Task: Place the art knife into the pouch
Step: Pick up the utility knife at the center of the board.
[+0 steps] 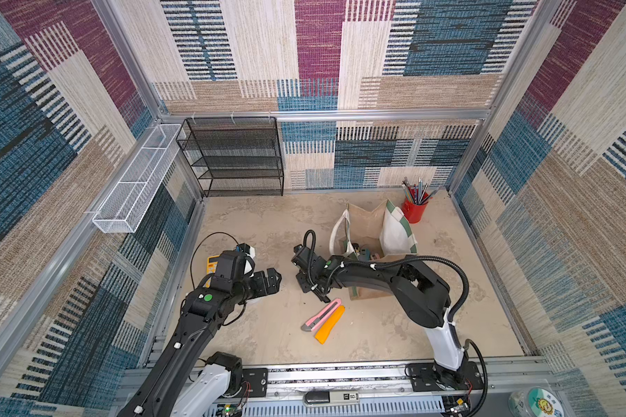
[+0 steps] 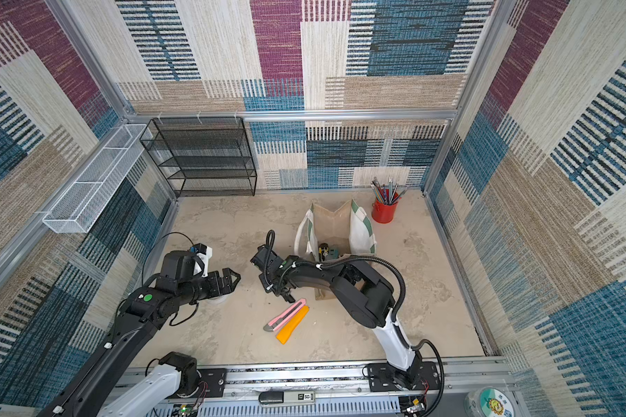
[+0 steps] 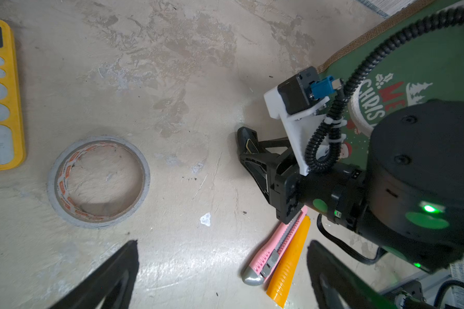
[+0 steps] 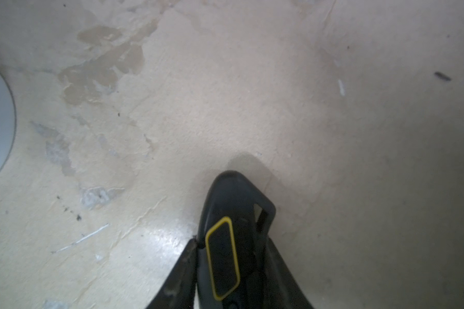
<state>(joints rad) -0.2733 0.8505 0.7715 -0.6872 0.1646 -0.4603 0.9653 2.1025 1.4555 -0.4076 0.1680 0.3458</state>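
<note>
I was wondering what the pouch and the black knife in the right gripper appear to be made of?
The pouch looks like coarse tan jute, woven and matte, with a smoother green printed front panel. The black knife clamped in the right gripper seems to be moulded plastic with a dull sheen and a yellow-outlined inset; rubber grip is possible.

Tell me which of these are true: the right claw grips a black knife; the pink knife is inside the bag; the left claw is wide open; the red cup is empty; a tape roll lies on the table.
1. True: the right gripper is closed on the black knife.
2. False: the pink knife lies on the table, beside an orange one.
3. True: the left gripper is open.
4. False: the red cup holds pencils.
5. True: the tape roll lies flat.
</note>
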